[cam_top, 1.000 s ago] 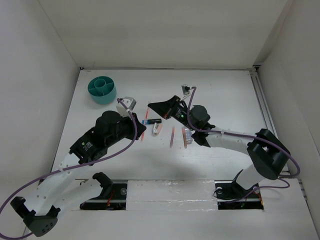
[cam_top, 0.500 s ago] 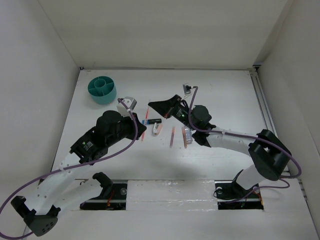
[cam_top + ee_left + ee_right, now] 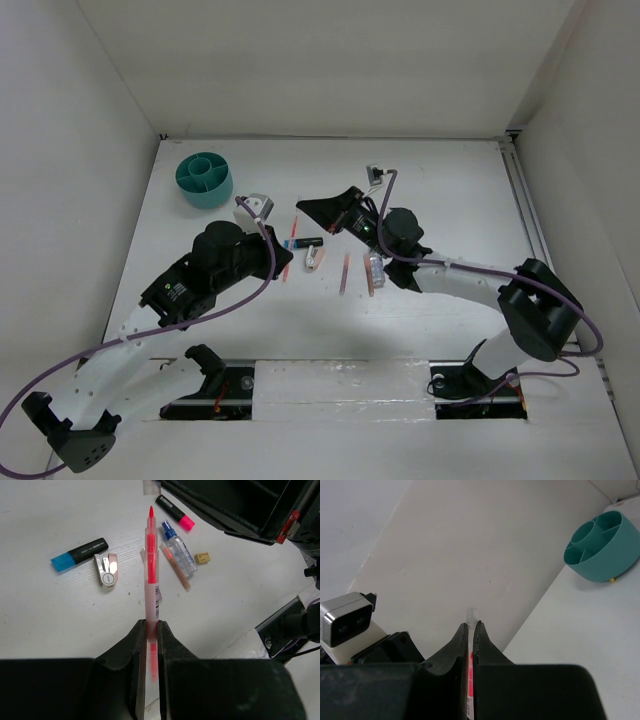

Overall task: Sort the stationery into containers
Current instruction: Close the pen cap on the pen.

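Left gripper (image 3: 282, 262), right gripper (image 3: 303, 209) hovered mid-table; teal tub (image 3: 204, 181) sat well apart, far left.
Left wrist: jaws pinched pink pen (image 3: 151, 580) near its rear; likely needed tipping upright over tub.
Right wrist: jaws clamped second pen (image 3: 470, 614); better held back, avoiding collision.

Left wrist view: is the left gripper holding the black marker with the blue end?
No, the left gripper is shut on a thin salmon-pink pen; the blue-ended black marker lies on the white table.
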`<move>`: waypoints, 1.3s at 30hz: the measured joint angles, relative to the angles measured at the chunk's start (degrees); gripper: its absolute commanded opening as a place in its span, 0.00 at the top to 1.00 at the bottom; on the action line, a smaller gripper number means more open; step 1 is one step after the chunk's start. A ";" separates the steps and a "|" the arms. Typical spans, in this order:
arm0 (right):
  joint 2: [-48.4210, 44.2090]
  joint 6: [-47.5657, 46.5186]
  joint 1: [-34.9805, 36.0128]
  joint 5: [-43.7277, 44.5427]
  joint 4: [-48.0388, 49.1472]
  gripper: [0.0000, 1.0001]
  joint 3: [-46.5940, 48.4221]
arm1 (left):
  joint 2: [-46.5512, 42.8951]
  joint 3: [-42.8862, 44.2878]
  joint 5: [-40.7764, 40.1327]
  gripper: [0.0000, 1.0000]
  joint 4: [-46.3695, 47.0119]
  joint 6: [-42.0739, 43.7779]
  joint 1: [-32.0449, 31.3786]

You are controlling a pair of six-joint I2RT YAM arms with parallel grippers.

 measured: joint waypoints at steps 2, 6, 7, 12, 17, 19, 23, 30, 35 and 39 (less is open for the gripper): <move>0.00 -0.02 -0.02 0.00 0.00 1.00 0.72 | 0.00 0.00 0.04 1.00 -0.02 0.00 0.00; 0.00 -0.02 -0.04 0.00 0.04 1.00 1.57 | 0.02 0.00 0.26 1.00 0.00 0.00 0.00; 0.00 -0.02 -0.04 0.02 0.04 1.00 1.57 | 0.09 0.00 0.26 1.00 0.00 0.00 0.00; 0.00 -0.09 -0.04 0.02 0.00 1.00 1.57 | 0.44 0.00 0.28 1.00 -0.02 0.00 0.00; 0.00 -0.63 -0.04 0.02 0.00 1.00 1.53 | 0.37 0.00 0.24 1.00 0.00 0.00 0.00; 0.00 -0.92 -0.04 0.04 0.00 1.00 1.42 | 0.24 0.00 0.24 1.00 0.00 0.00 0.00; 0.00 -1.36 -0.24 0.20 0.02 1.00 0.44 | 0.20 0.00 0.24 1.00 -0.02 0.00 0.00; 0.00 -1.57 -0.46 0.20 -0.02 1.00 0.13 | 0.20 0.00 0.17 1.00 -0.02 0.00 0.00; 0.00 -1.57 -0.46 0.20 0.07 1.00 -0.02 | 0.20 0.00 0.17 1.00 -0.02 0.00 0.00; 0.00 -1.55 -0.46 0.17 0.13 1.00 -0.76 | 0.20 0.00 0.17 1.00 -0.02 0.00 0.00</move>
